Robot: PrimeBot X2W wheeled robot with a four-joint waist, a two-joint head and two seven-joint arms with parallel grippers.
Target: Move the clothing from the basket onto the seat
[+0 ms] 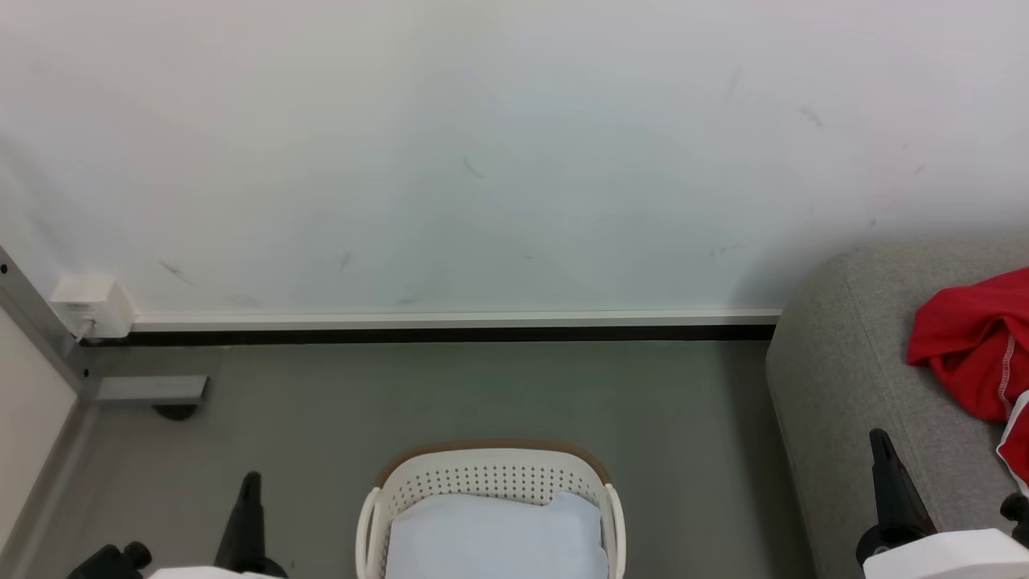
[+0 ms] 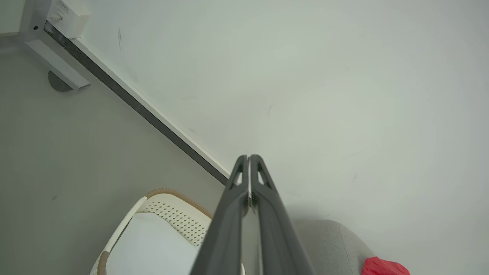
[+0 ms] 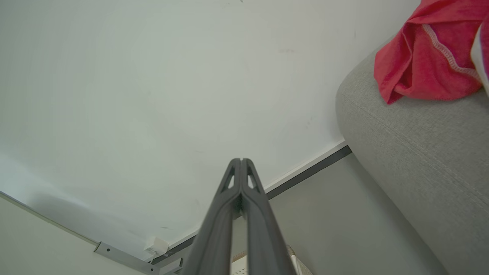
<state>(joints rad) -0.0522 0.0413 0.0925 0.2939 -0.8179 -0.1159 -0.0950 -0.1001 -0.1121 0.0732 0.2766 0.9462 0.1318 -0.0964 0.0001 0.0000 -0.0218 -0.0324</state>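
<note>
The white perforated basket (image 1: 490,482) with a brown rim stands on the floor at the bottom centre, holding pale bluish-white padding (image 1: 494,535). The red clothing (image 1: 969,350) lies crumpled on the grey seat (image 1: 844,378) at the right, its white stitching showing in the right wrist view (image 3: 424,57). My left gripper (image 1: 251,482) is shut and empty, left of the basket. My right gripper (image 1: 880,442) is shut and empty, in front of the seat. Both wrist views show the fingers pressed together, the left gripper (image 2: 249,156) and the right gripper (image 3: 241,159).
A white wall (image 1: 482,161) with a dark baseboard (image 1: 450,334) runs behind the basket. A small white box (image 1: 92,305) and a grey metal frame foot (image 1: 149,390) sit in the left corner. Grey floor (image 1: 482,394) lies between the basket and the wall.
</note>
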